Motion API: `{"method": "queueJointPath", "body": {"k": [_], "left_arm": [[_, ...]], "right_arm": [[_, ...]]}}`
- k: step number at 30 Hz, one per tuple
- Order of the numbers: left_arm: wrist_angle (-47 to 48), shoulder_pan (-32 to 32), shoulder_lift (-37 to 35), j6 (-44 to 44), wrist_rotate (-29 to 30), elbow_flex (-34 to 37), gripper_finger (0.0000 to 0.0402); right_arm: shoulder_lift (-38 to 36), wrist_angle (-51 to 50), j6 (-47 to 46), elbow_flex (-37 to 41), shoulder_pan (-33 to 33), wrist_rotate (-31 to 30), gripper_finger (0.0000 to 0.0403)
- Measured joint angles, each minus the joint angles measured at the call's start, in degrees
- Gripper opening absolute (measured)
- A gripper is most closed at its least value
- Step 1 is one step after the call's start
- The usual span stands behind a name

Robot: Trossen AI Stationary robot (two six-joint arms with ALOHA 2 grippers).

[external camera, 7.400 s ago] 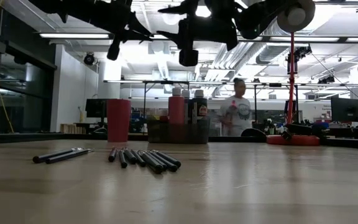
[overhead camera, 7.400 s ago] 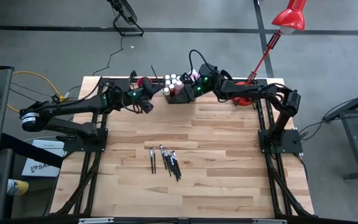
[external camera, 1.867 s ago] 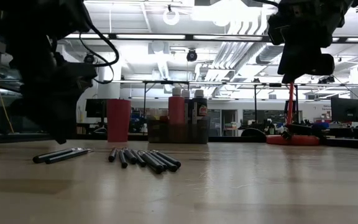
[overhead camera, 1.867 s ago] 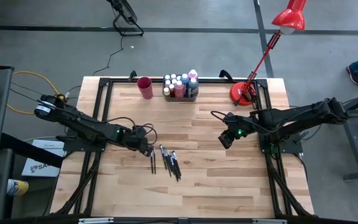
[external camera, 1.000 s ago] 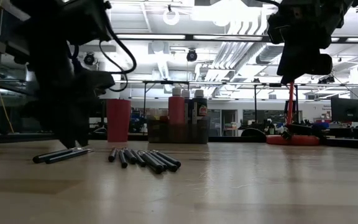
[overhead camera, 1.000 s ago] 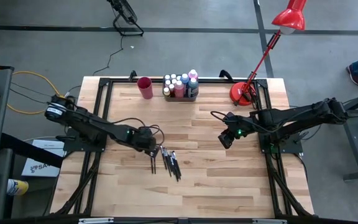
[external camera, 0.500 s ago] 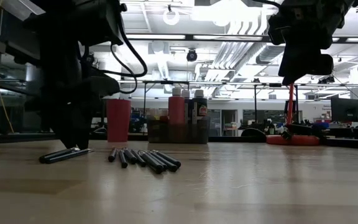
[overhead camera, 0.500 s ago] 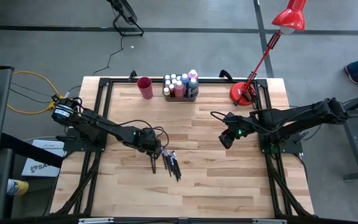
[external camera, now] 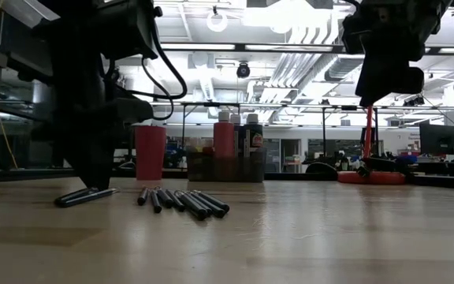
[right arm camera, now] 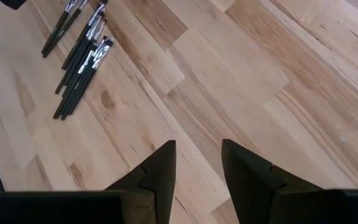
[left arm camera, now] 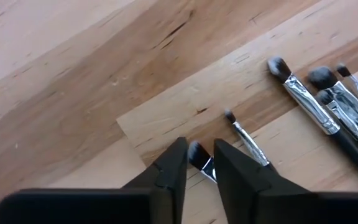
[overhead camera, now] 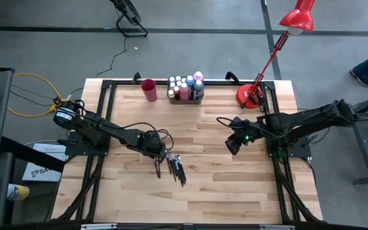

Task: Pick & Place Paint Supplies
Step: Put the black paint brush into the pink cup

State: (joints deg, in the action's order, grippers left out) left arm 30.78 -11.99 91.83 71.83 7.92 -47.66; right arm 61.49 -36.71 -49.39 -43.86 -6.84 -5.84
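Since a second ago the left gripper has slid a little farther toward the brushes lying loose on the table and has come down onto the pair nearest the left edge. The jaws have narrowed over that second. In the left wrist view the two dark fingers stand close together with a brush head between them; a thinner brush lies just beside the outer finger, untouched. So the left gripper is closing on one brush, right at its bristle end.

The right gripper hangs above bare wood near the right edge, unchanged, its jaws partly apart with nothing between them.

The paint bottles stand in their tray at the far edge, beside the red cup.

From the low view the left arm's dark bulk hides the gripping point; only the handles of the two brushes show beneath it. The handle of the brush between the fingers is covered by them in the wrist view.
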Motion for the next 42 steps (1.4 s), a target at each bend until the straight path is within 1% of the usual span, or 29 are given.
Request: {"method": "queueJointPath", "body": {"k": [11, 22, 24, 28, 33, 37, 42], "left_arm": [[-0.8, 0.0, 0.0, -2.4, -0.9, 0.0, 0.0005], [-1.3, -0.1, -1.2, -7.2, -1.7, 0.1, 0.0], [-0.6, -0.1, -2.0, -8.0, -0.7, 0.1, 0.0], [0.2, 0.0, -4.2, -10.8, 2.3, 0.1, 0.0], [0.4, 0.0, -8.6, -16.1, 8.0, 0.1, 0.0], [0.2, 0.0, -13.2, -21.7, 14.0, 0.1, 0.0], [-0.2, 0.2, -20.0, -27.1, 21.4, 0.1, 0.0]], "right_arm": [[0.0, -0.7, -0.2, 0.0, -0.4, -0.2, 0.0122], [0.0, -2.1, -0.3, 0.0, -0.4, -0.2, 0.0122], [0.0, -2.1, -0.4, 0.0, -0.4, -0.2, 0.0122], [0.0, -2.1, -1.5, 0.0, -0.4, -0.2, 0.0122], [0.0, -2.1, -1.4, 0.0, -0.4, -0.2, 0.0122], [-0.4, -2.0, 2.1, 0.0, -0.9, -0.6, 0.0122], [-3.1, -0.1, 7.3, 0.0, -4.4, -7.6, 0.0122]]}}
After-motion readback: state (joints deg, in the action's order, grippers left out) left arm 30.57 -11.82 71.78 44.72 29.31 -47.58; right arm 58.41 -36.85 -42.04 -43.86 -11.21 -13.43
